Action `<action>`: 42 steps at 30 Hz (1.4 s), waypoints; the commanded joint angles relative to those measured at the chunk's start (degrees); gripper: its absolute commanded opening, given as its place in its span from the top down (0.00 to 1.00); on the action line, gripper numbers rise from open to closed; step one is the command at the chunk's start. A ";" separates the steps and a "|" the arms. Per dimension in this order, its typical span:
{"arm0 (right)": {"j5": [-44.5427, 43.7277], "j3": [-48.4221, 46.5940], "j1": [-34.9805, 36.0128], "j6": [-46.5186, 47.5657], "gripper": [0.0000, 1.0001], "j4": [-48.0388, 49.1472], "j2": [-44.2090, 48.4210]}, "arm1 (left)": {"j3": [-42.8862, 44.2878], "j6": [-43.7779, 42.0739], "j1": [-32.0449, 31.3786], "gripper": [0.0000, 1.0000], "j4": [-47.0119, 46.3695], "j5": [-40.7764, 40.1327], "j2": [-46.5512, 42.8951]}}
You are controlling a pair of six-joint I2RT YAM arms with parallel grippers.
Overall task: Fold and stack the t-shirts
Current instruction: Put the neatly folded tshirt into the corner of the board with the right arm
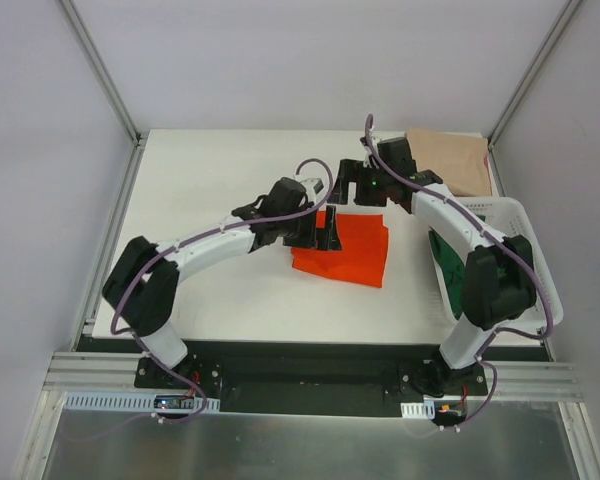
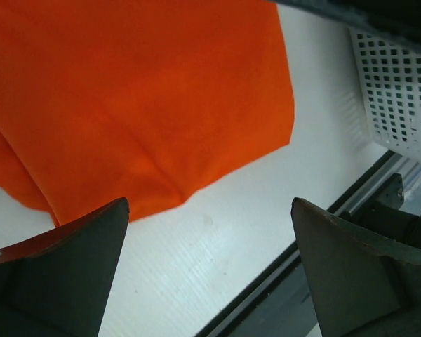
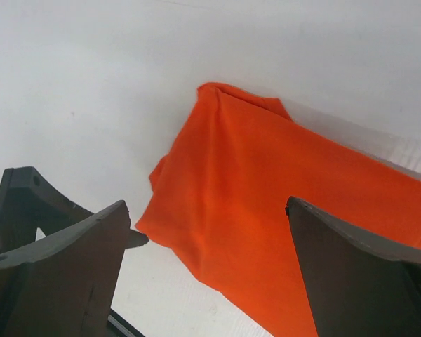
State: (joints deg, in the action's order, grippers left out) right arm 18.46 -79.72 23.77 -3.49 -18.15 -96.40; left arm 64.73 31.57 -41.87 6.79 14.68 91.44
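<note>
White table (image 1: 205,190), pale grey walls (image 1: 310,60), slim metal corner posts (image 1: 100,70), even light, perhaps a steel sheet (image 1: 310,450) in front

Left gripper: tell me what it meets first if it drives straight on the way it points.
Probably the orange t-shirt, at its near edge, or the bare white table just short of it; depth is unclear. The left gripper is open and holds nothing.

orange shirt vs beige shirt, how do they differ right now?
Colour: orange shirt vivid, beige shirt pale tan. Place: orange shirt mid-table, beige shirt at the far right corner, beyond the basket. Fold: orange shirt shows loose layered edges, beige shirt looks a neat rectangle. Both lie folded on the table, outside the basket.
</note>
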 commanded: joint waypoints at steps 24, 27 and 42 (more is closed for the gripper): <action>-4.73 -8.61 0.30 10.68 0.04 -10.05 -13.22 | -16.75 7.63 1.53 0.01 -3.36 2.38 -3.45; -15.95 -6.42 5.57 15.16 0.04 -11.29 -5.06 | -15.86 6.76 1.44 0.01 -3.27 0.97 -7.66; -25.67 17.32 2.07 -2.65 0.04 -5.31 6.24 | -25.44 6.66 4.42 0.01 3.67 -20.39 -27.36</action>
State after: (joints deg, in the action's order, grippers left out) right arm -7.73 -64.01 27.20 0.60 -23.77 -86.19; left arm 42.26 36.97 -39.44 6.94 0.23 66.11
